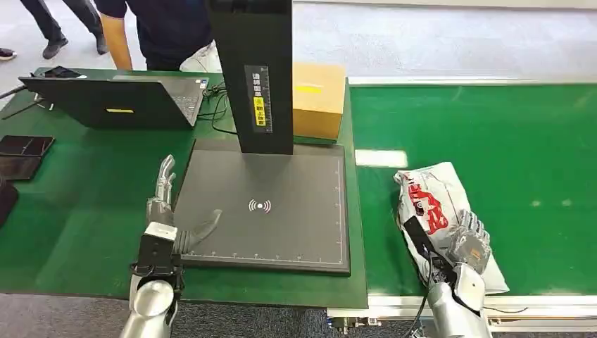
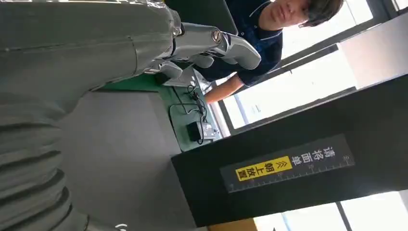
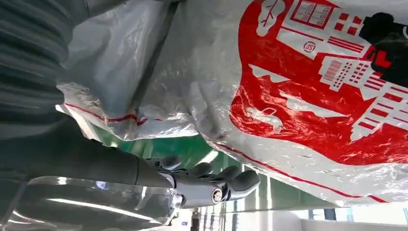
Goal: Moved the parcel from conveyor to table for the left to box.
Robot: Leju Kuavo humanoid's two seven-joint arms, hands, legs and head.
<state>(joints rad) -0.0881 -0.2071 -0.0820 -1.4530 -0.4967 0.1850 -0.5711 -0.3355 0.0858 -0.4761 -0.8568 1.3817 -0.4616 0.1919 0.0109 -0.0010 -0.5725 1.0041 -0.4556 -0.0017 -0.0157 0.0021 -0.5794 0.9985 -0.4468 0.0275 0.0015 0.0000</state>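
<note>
A white plastic parcel (image 1: 431,193) with red print lies on the green conveyor (image 1: 493,120), near its front edge. My right hand (image 1: 466,243) is over the parcel's near end, thumb at its left side and fingers along its right side. In the right wrist view the parcel (image 3: 312,96) sits close to the palm, and a strip of green belt separates it from the fingers (image 3: 226,183). My left hand (image 1: 163,211) is held open above the green table (image 1: 84,211), at the left edge of the black platform (image 1: 281,183), and holds nothing. The fingers (image 2: 216,43) are extended in the left wrist view.
A black post (image 1: 252,70) rises from the platform's back, with a cardboard box (image 1: 318,98) behind it. An open laptop (image 1: 120,102) and cables lie at the table's back left, dark flat items (image 1: 24,148) at its left edge. A person (image 1: 165,28) stands behind the table.
</note>
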